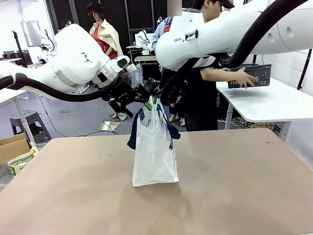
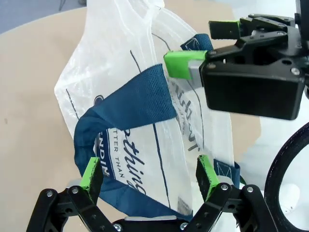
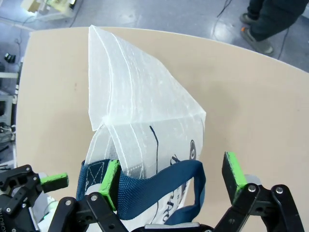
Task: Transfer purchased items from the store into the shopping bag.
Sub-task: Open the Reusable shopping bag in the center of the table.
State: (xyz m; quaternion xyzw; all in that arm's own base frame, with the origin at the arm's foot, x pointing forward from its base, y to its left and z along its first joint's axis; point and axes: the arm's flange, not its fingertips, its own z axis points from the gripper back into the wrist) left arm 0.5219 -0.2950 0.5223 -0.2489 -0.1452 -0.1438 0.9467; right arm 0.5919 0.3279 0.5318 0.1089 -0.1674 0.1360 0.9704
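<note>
Front, shopping bag: The shopping bag (image 1: 154,156) stands upright near the middle of the table (image 1: 244,186), its mouth up and its navy strap handles (image 1: 132,139) drooping down both sides.
Front, grippers: The left gripper (image 1: 134,100) comes in from the left and the right gripper (image 1: 161,98) from the right. Both are up at the bag's top edge, close to each other.
Front, far right: A person holds a dark lattice basket (image 1: 257,74) over a white side table. I cannot make out any purchased items from here.
Left wrist, own jaws: The left gripper (image 2: 148,176) stands wide, holding nothing. One blue strap handle (image 2: 125,104) and the bag's printed wall (image 2: 111,63) lie between its pads, not pinched.
Left wrist, other arm: The right gripper (image 2: 205,46) hangs at the upper right against the bag's rim, its pads apart.
Right wrist, own jaws: The right gripper (image 3: 173,181) is spread wide too. A loop of strap handle (image 3: 159,179) sits between its pads, just beside one of them.
Right wrist, bag: The shopping bag (image 3: 145,96) folds away below towards the table, and its mouth looks mostly flat.
Step, my guess: Each arm takes its own side of the mouth so the bag can be held open.
Doing it well: Each should close on strap and rim together, not on thin film alone. They should then draw apart gently and evenly, keeping the base down on the table.
Risk: A one-sided pull could tip the light bag over.
</note>
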